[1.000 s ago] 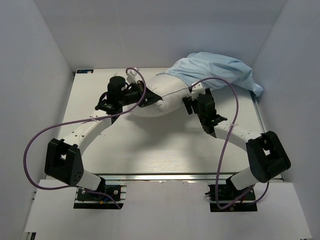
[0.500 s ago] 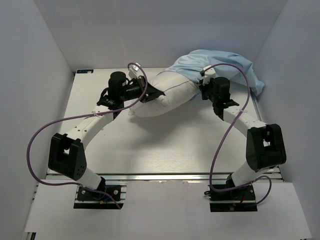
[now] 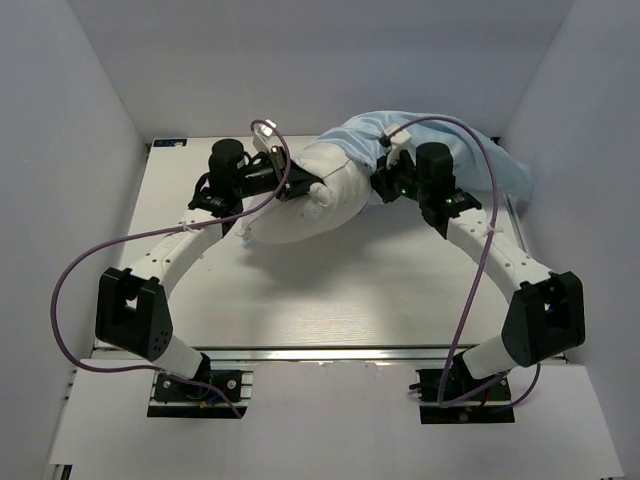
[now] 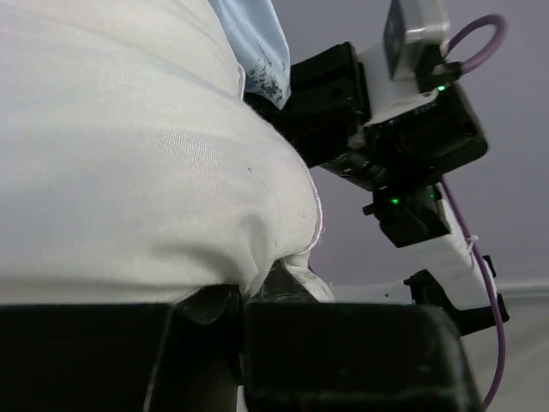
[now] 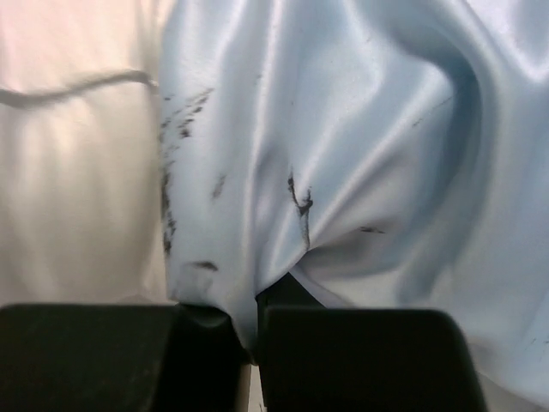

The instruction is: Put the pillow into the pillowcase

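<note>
White pillow (image 3: 312,200): plump and wrinkled, held up over the far middle of the table (image 3: 330,300); its right end sits inside the mouth of the pillowcase, and its left end is bare and bunched.
Pillowcase (image 3: 470,145): light blue, thin, shiny and creased; heaped at the far right of the table near the right wall, with its open edge drawn over the pillow's right end.
Left gripper (image 4: 240,302): partway along the pillow's bare white part, black fingers pressed together with a fold of the white fabric pinched between them.
Right gripper (image 5: 249,330): at the pillowcase mouth, fingers pressed together on a tuck of the blue cloth, just beside the line where blue meets white.
Pillowcase edge: dark flecks run along the hem in the right wrist view; whether they are smudges or print is hard to tell.
Arms: both reach forward and inward from the near edge, the grippers facing each other with the pillow between them.
Cables (image 3: 56,295): purple, looping along each arm.
Surroundings: pale grey walls (image 3: 80,120) on three sides of the table.
</note>
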